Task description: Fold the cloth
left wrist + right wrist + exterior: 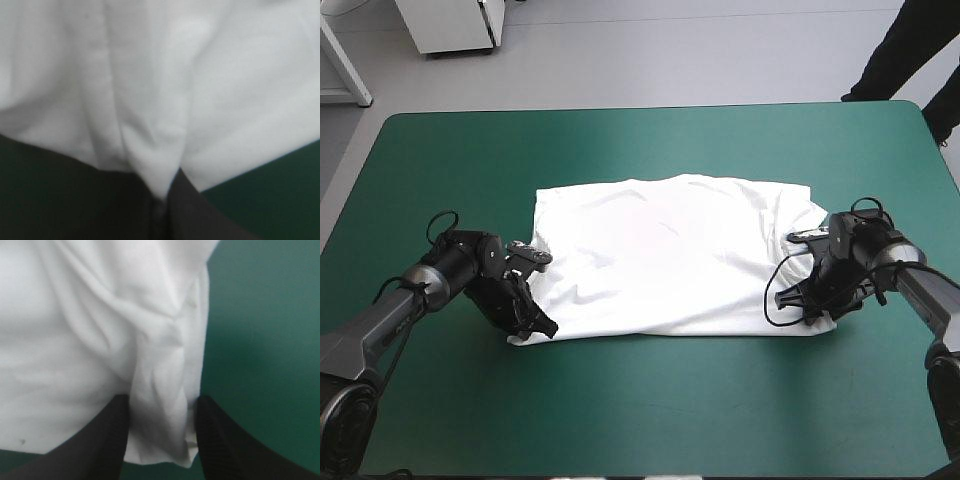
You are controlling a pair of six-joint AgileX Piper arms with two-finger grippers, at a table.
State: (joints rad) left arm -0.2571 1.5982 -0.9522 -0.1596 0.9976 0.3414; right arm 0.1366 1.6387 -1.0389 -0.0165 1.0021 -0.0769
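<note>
White T-shirt [670, 255] lies spread flat mid-table on the teal-green cover [640, 420], long side running left to right, lightly wrinkled; cover shows bare all round it.

Left gripper [535, 325] sits low at the shirt's near-left corner; arm comes in from the left, angled across the cover. Left wrist view: black fingers pressed together into one point [162, 197], a tongue of white cloth [150, 75] nipped between the tips; a seam line runs up the fabric ahead of the gripper; dark cover [280, 200] visible beside the cloth edge.

Right gripper [792, 298] sits at the shirt's near-right corner, just over the hem. Right wrist view: black fingers [112, 440] stand apart, not meeting; gripper [160, 402] straddles a bunched ridge of cloth [75, 340] that fills the gap between them; creases fan out from that ridge across the shirt; shirt's side edge runs just inside the outer finger, bare cover [260, 340] beyond it.

Both grippers are down at table level, well apart, one per near corner.
</note>
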